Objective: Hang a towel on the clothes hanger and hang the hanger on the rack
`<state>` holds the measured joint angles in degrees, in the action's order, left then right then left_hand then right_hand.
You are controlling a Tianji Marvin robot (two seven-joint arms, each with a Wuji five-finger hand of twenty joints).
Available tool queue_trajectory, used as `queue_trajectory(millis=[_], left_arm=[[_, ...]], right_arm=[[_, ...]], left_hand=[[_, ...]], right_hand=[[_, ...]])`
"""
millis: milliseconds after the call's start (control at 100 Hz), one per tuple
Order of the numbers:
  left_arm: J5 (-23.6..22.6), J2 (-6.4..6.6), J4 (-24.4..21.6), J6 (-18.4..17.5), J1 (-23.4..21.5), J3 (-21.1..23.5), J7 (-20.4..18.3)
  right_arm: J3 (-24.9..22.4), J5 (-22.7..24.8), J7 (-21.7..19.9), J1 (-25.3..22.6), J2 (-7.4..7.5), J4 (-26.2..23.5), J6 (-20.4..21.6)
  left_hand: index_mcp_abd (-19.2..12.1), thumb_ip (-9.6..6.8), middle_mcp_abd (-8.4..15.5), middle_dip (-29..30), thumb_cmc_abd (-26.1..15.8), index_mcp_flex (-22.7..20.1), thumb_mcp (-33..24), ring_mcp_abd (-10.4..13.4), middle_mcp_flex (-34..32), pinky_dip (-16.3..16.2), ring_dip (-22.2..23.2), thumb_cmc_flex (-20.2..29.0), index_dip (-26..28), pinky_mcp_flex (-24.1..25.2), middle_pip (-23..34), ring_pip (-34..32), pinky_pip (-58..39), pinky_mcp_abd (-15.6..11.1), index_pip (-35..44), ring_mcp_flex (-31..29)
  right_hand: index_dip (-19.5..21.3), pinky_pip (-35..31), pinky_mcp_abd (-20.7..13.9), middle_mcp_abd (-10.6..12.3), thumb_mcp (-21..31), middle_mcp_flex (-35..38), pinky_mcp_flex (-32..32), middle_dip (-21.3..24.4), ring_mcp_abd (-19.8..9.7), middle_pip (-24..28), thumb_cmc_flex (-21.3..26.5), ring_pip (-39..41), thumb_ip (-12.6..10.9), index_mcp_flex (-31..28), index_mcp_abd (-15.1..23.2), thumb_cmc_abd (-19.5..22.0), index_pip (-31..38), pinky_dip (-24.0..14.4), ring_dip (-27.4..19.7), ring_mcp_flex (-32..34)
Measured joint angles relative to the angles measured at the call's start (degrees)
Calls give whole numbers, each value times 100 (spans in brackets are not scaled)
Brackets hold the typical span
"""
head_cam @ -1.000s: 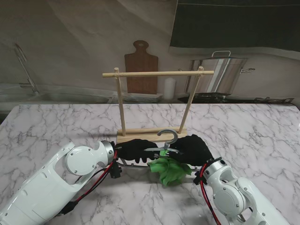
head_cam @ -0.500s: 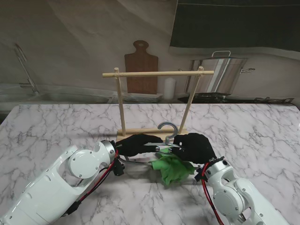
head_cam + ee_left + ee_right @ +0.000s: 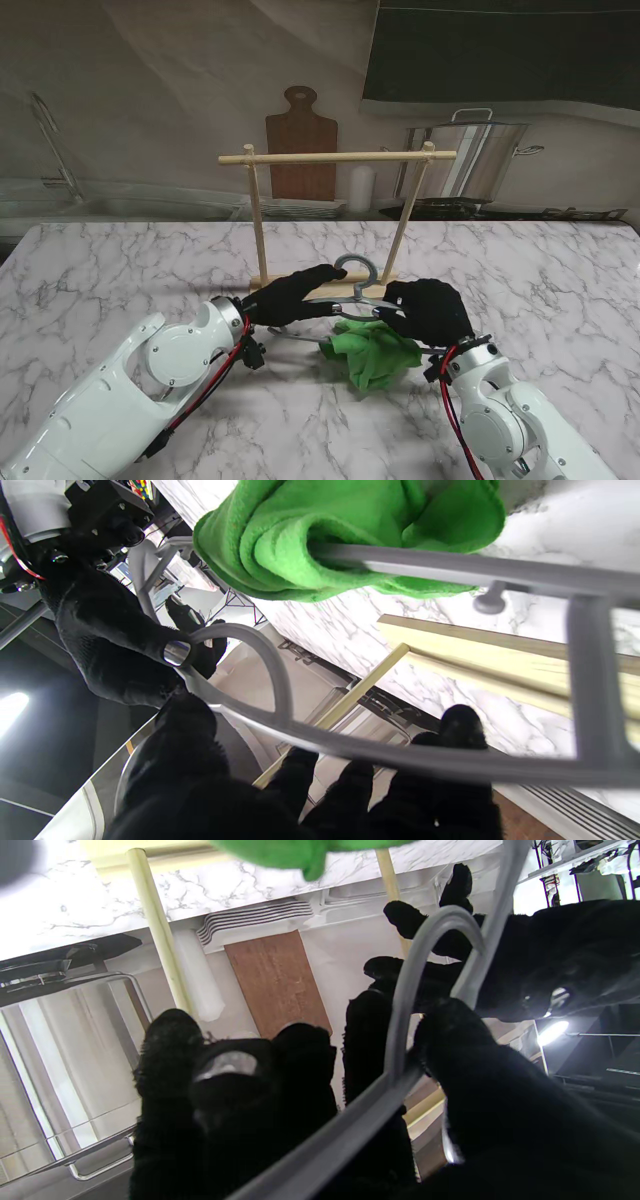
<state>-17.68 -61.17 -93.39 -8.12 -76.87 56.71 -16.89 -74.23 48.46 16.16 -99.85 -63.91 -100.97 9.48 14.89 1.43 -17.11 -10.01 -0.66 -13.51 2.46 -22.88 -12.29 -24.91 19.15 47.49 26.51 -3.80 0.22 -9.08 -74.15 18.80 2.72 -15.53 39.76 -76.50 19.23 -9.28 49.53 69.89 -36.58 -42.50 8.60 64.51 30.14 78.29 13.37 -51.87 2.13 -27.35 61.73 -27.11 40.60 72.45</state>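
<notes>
Over the last second both hands have lifted the hanger (image 3: pixel 352 292) off the counter (image 3: pixel 120 270) toward the rack (image 3: pixel 335 220); its hook now sits just in front of the rack's base rail, well under the top bar. Left hand (image 3: pixel 290 295) and right hand (image 3: pixel 428 310) each grasp the hanger frame, the green towel (image 3: pixel 372 352) draped on its lower bar, seemingly clear of the counter, so hooking remains

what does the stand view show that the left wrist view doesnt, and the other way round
Only the stand view shows the rack's whole top rail, with the cutting board and the steel pot behind it. Only the left wrist view shows close up the green towel threaded over the hanger's lower bar. Both show the grey hanger, held by the left hand and right hand, and the rack's base.
</notes>
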Motion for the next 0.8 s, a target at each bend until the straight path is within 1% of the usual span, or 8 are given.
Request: queue_trajectory(millis=[160,300,420,460,480,510,710,800], left_arm=[[41,-15,36,2,45,-67,24],[45,-61,43,-30,7,-41,244],[-38,-113,-55,-127,-182,183,383],[-119,-118,-134,-157,-272,284,397],[-171,-118,-180,-169,-315,333,401],[-263,-117,-256,-190,-389,415,410],[-603,-116,-723,-244,-918,1038,532],[-875,-115,-886,-262,-1166,1369,582]], right_arm=[[-7,4,92,-12,-10,48,9],[-42,-5,201,-31,-32,69,13],[-128,-3,373,-67,-65,78,11],[-174,2,422,-85,-80,76,4],[-197,5,445,-95,-86,73,0],[-238,10,486,-113,-97,65,-4],[-503,88,1014,-214,-157,25,-27],[-629,106,1134,-240,-188,-1,-76]], left_hand=[[70,0,-7,19,38,158,0,0,0,-96,0,-1,-265,-78,0,-43,2,1,-138,-15],[76,-1,-7,20,38,216,0,8,-21,-156,-1,-1,-318,-79,0,-50,2,1,-179,-18],[77,-1,-7,19,35,210,0,72,-119,-158,-1,28,-374,-65,8,-50,2,0,-179,-18],[77,-1,-7,20,35,205,0,81,-193,-159,-1,35,-375,-60,27,-51,6,-4,-174,-18],[77,-1,-7,19,34,204,0,91,-193,-159,-1,46,-375,-58,27,-51,62,-77,-169,-48],[77,-1,-7,19,-6,194,0,114,-193,-159,-1,56,-375,-62,27,-65,62,-47,-119,-96],[0,-1,12,-301,-26,-717,0,157,-955,-506,208,297,-268,-70,220,-232,63,8,334,-446],[-8,-1,24,-486,-26,-1279,0,159,-1661,-737,371,368,-42,-219,319,-382,63,71,582,-880]], right_hand=[[0,-45,0,4,0,43,-5,4,0,0,0,2,1,-78,-1,-42,0,0,0,17],[0,-49,0,4,0,46,-17,4,0,0,0,4,2,-135,-2,-45,0,0,0,18],[-1,-49,0,4,0,51,-20,6,0,0,0,4,2,-138,-2,-45,0,0,0,18],[-1,-49,0,5,0,54,-20,7,0,0,0,5,2,-180,-2,-47,0,0,0,18],[-4,-49,0,5,0,55,-20,7,0,0,-1,5,2,-192,-2,-48,-1,0,0,18],[-9,-49,0,5,0,62,-22,9,0,0,-1,5,2,-195,-2,-48,-1,0,0,19],[-95,-60,0,12,150,140,-60,78,-1,1,-9,9,2,-285,-80,-286,-2,0,0,87],[-141,-95,0,13,153,143,-60,81,-1,2,-9,9,-6,-285,-82,-332,-2,0,0,90]])
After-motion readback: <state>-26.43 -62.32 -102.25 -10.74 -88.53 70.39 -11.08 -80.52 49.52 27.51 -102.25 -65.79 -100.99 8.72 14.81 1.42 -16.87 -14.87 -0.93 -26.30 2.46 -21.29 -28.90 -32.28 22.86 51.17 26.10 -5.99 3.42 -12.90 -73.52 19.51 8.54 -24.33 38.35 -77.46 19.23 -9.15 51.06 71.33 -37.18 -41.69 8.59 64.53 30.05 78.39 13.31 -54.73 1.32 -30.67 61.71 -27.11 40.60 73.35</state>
